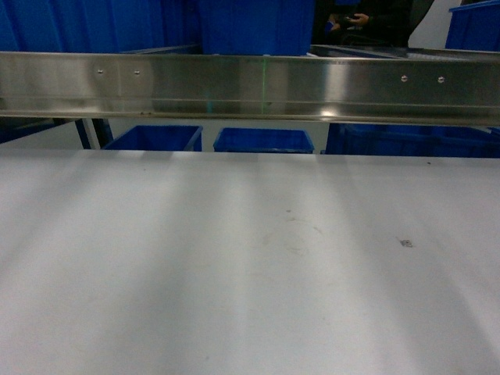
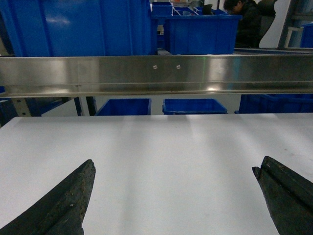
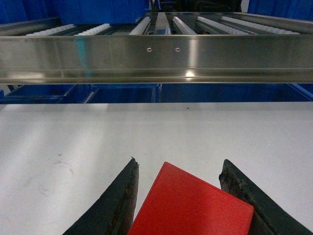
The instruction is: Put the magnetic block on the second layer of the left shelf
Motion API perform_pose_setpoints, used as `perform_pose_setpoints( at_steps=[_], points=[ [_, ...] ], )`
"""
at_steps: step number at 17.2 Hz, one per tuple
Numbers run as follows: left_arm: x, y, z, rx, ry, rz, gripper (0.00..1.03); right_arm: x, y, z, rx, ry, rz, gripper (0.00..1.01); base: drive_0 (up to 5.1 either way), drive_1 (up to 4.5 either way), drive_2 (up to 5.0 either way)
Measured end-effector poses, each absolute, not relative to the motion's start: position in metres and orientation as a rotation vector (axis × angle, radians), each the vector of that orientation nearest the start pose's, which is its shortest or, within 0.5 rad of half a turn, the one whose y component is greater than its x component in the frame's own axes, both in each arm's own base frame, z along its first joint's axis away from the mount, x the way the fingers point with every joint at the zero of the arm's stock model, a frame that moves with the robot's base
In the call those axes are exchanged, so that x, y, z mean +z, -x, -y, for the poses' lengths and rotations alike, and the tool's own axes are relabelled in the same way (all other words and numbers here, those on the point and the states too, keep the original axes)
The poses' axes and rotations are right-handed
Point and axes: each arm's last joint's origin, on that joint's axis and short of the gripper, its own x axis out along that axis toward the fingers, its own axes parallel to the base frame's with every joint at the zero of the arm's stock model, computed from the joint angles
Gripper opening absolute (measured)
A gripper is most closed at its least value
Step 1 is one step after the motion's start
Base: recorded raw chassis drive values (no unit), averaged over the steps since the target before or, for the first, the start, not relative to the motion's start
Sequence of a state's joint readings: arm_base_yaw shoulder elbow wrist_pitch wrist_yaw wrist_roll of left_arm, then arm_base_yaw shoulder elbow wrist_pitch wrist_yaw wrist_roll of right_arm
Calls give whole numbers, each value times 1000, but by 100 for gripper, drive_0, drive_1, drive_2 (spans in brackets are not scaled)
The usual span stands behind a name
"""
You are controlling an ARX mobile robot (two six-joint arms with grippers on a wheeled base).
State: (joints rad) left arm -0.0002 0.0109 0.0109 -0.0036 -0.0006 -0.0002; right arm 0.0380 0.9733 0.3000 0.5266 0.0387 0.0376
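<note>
The magnetic block [image 3: 190,205] is bright red with flat faces and sits turned at an angle between the two black fingers of my right gripper [image 3: 180,164]. That gripper is shut on the block and holds it above a white shelf board [image 3: 73,142]. My left gripper [image 2: 176,163] hangs wide open over the same kind of white board [image 2: 171,142], with nothing between its fingers. Neither gripper nor the block appears in the head view, which shows the white board [image 1: 234,266]. I cannot tell which shelf layer this board is.
A steel rail [image 1: 250,86] crosses the full width just above the board's far edge. Roller tracks [image 3: 161,24] lie on the level above it. Blue bins [image 1: 263,141] stand behind and below the rail. A person [image 2: 247,24] sits far back on the right.
</note>
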Motion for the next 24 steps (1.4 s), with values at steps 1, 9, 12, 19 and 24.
perform_pose_setpoints(
  at_steps=[1, 9, 12, 19, 24],
  points=[
    [166, -98, 0, 0, 0, -4, 98, 202, -196, -6, -4, -32, -146, 44, -474, 122, 367],
    [166, -98, 0, 0, 0, -3, 98, 201, -196, -6, -4, -32, -151, 44, -474, 122, 367],
    [166, -98, 0, 0, 0, -4, 98, 201, -196, -6, -4, -32, -150, 44, -474, 122, 367],
    [166, -98, 0, 0, 0, -5, 98, 201, -196, -6, -4, -32, -149, 44, -501, 223, 258],
    [166, -98, 0, 0, 0, -3, 98, 201, -196, -6, -1, -32, -150, 44, -507, 238, 238]
  ],
)
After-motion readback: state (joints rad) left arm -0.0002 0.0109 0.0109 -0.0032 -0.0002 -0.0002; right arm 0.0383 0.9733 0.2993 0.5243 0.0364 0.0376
